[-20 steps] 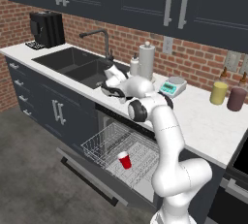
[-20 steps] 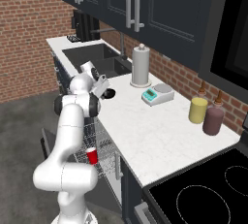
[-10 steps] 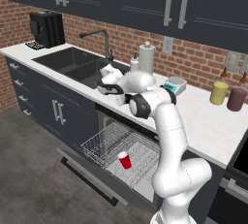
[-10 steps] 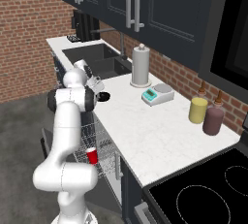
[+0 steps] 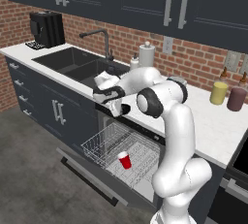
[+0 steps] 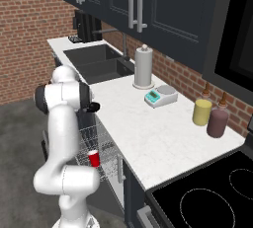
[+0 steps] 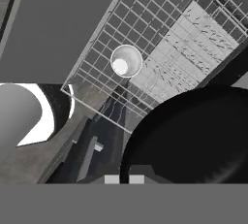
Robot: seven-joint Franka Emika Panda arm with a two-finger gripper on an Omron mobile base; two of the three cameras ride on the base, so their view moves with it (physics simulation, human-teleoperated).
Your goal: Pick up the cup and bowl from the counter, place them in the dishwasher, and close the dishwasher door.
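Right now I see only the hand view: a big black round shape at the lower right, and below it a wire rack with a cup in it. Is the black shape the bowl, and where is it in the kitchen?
Observer: Yes, it is the bowl. It is in the hand, at the front edge of the counter and at counter height, well above the rack.
Operator: Is the door low enough for me to go down?
Observer: The dishwasher door is dropped fully open under the pulled-out rack.
Operator: Which cup is it?
Observer: The red cup, upright near the middle of the rack.
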